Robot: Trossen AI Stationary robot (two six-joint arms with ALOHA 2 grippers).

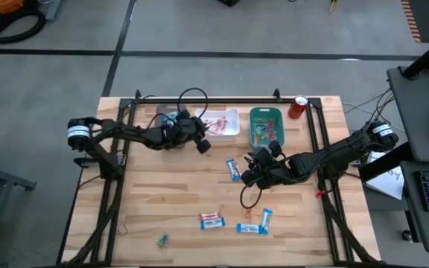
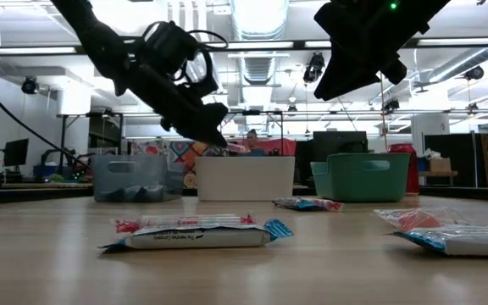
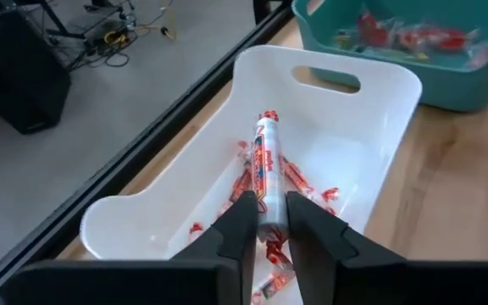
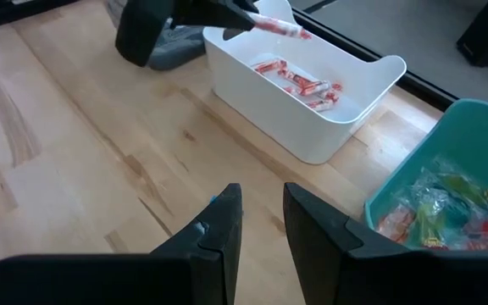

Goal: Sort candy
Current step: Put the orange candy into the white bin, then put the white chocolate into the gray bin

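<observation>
— Red-and-white bar (image 3: 267,169), where is it?

— Pinched between the jaws of the left gripper (image 3: 268,222), held just over the white bin (image 3: 371,161). The right wrist view shows the same bar (image 4: 271,24) sticking out past that gripper above the bin.

— And what's in the bin?

— More red-and-white sweets (image 4: 299,80), lying on its floor (a loose heap, I can't count them).

— The other arm?

— The right gripper (image 4: 261,222) hangs above the wooden counter (image 1: 162,201), in front of the teal bin (image 1: 265,125). Its jaws stand apart with nothing between them; bare wood shows through the gap.

— What's in the teal one?

— Mixed wrapped sweets (image 4: 435,212), reds, greens and yellows.

— Anything left on the counter?

— Yes. A blue-and-white bar (image 1: 234,170) lies just beside the right gripper in the high view. Nearer the front edge there's a red-and-white bar (image 1: 211,220), a blue-and-white pair (image 1: 258,223) close to it, and a small teal piece (image 1: 162,240) off on its own toward the left side.

— And at the back?

— A grey bin (image 2: 130,177) sits to the left of the white one, mostly under the left arm from above. A red can (image 1: 298,106) stands upright just right of the teal bin, near the back rail.

— From the low camera?

— A long wrapped bar (image 2: 195,233) lies flat in the foreground, with the three bins in a row behind it.
</observation>
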